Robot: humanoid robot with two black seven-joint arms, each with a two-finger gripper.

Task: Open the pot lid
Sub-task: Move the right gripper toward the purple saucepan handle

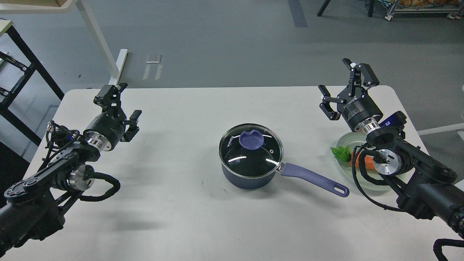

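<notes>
The round clear glass lid point(251, 146) with its steel rim and purple-blue notched knob point(251, 138) sits closed on the small dark navy-blue saucepan point(250, 174), at the centre of the frame on the white table point(203, 224). Neither gripper touches it. The left gripper point(125, 108), at the left of the frame, has its black fingers spread apart with nothing between them, well apart from the pot. The right gripper point(346, 88), at the upper right, also holds its fingers wide apart and empty. The pot's long lavender-purple handle point(313, 179) points toward the lower right. Under the right arm lies a pale green glass plate point(344, 139) holding a carrot point(366, 163) with green leaves point(340, 153).
</notes>
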